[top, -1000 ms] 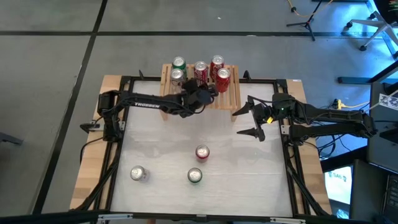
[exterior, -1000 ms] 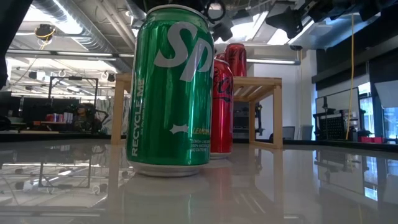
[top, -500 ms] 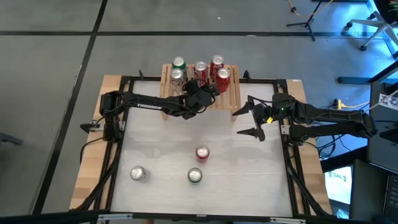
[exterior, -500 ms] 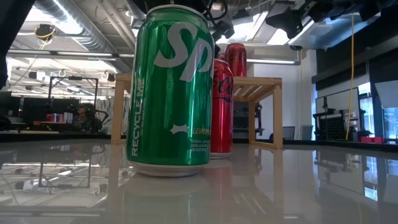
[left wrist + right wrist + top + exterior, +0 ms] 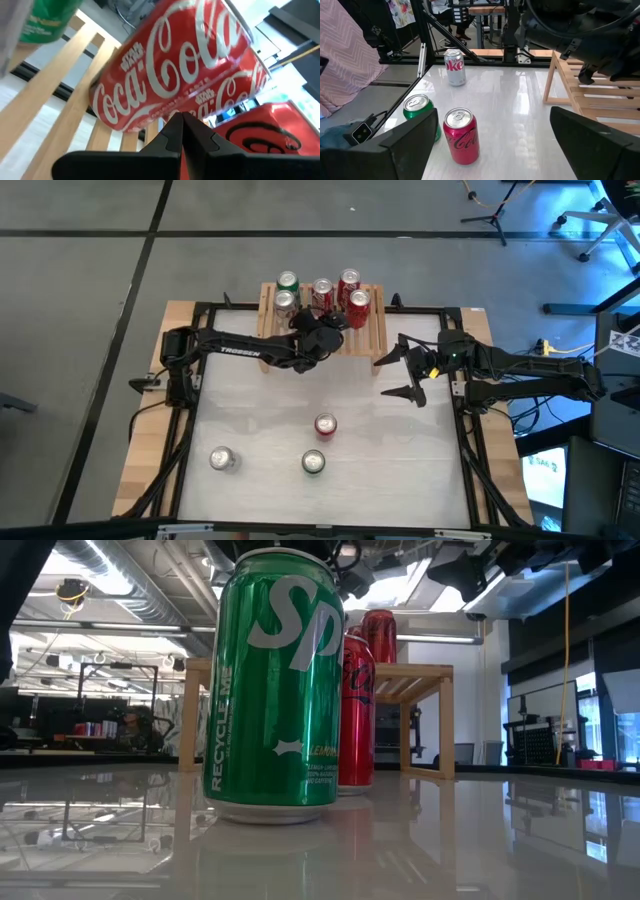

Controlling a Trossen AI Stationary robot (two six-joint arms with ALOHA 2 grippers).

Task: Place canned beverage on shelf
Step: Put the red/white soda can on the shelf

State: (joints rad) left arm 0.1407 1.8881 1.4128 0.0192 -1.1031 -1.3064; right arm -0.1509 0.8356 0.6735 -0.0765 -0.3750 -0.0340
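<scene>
Jaws closed and empty, the left gripper (image 5: 182, 131) sits against the red cans (image 5: 175, 65) on the shelf (image 5: 372, 330); a careless retreat could topple them.

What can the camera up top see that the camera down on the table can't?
Only the top camera shows both arms: the left gripper, fingers shut, at the shelf's front edge, and the right gripper, fingers open, waiting at the table's right. It also shows a silver can and five cans on the shelf.

Only the low camera shows the green can's big label and the room behind.

Both show the shelf, the green can and a red can on the table.
</scene>
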